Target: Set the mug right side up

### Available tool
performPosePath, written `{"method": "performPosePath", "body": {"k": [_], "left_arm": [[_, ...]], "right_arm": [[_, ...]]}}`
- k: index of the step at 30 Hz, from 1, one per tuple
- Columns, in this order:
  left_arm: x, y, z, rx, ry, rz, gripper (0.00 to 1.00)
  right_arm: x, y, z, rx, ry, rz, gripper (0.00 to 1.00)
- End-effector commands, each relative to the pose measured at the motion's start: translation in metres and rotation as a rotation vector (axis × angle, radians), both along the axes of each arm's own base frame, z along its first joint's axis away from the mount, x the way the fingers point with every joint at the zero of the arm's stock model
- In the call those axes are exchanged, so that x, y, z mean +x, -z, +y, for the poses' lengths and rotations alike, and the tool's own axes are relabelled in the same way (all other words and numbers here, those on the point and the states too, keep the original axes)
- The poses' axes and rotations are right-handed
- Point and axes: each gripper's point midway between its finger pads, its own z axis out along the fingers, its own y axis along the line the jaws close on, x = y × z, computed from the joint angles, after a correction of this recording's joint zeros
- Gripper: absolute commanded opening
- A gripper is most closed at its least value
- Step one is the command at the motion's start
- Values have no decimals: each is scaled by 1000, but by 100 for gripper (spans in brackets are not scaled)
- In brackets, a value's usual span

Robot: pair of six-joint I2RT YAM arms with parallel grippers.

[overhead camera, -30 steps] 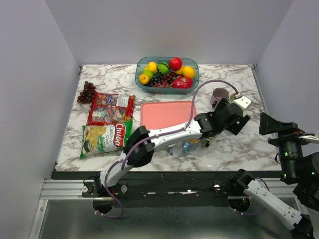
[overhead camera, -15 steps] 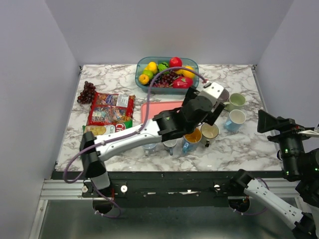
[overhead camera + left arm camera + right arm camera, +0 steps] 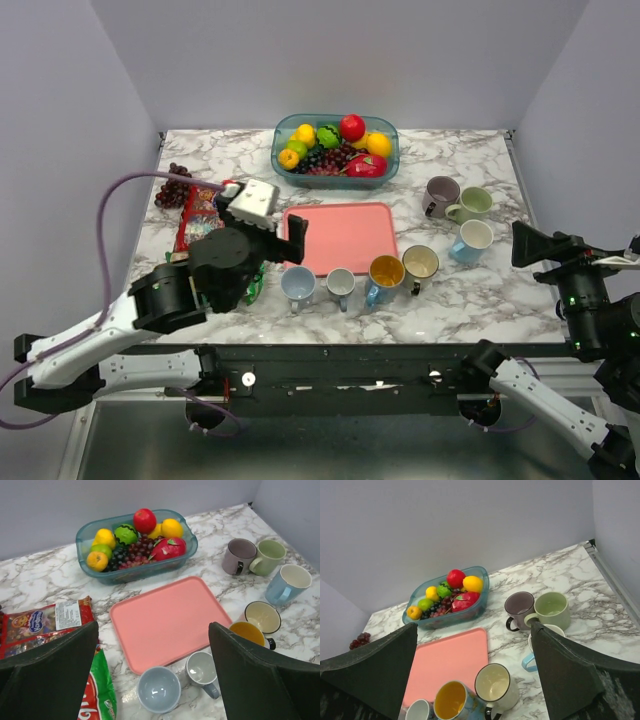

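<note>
Several mugs stand open side up on the marble table. A purple mug (image 3: 438, 193) (image 3: 239, 556) (image 3: 520, 608) touches a green mug (image 3: 474, 204) (image 3: 551, 610). A light blue mug (image 3: 472, 240), a cream mug (image 3: 420, 264), an orange-lined mug (image 3: 384, 274), a small grey mug (image 3: 341, 284) and a blue-grey cup (image 3: 298, 285) stand in front. My left gripper (image 3: 272, 236) (image 3: 155, 680) is open and empty, above the snack bags, left of the pink tray. My right gripper (image 3: 560, 250) (image 3: 470, 680) is open and empty, raised past the table's right edge.
A pink tray (image 3: 338, 234) lies mid-table. A teal bowl of fruit (image 3: 335, 146) stands at the back. Snack bags (image 3: 222, 228) and dark grapes (image 3: 175, 185) lie at the left. Walls close in the left, right and back.
My left arm has swung from the purple mug at the far right back across the table to the left front, empty. The right-hand mugs are now uncovered. The right arm barely moved.
</note>
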Motion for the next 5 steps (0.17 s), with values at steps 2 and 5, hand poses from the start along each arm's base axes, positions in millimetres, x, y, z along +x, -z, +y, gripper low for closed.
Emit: {"method": "performPosePath", "body": {"k": [2, 5], "left_arm": [[-8, 8, 42, -25, -76, 14, 99], [-12, 3, 50, -27, -72, 22, 99]], "right_arm": [[2, 8, 8, -21, -36, 26, 100], [3, 9, 10, -25, -40, 32, 100]]}}
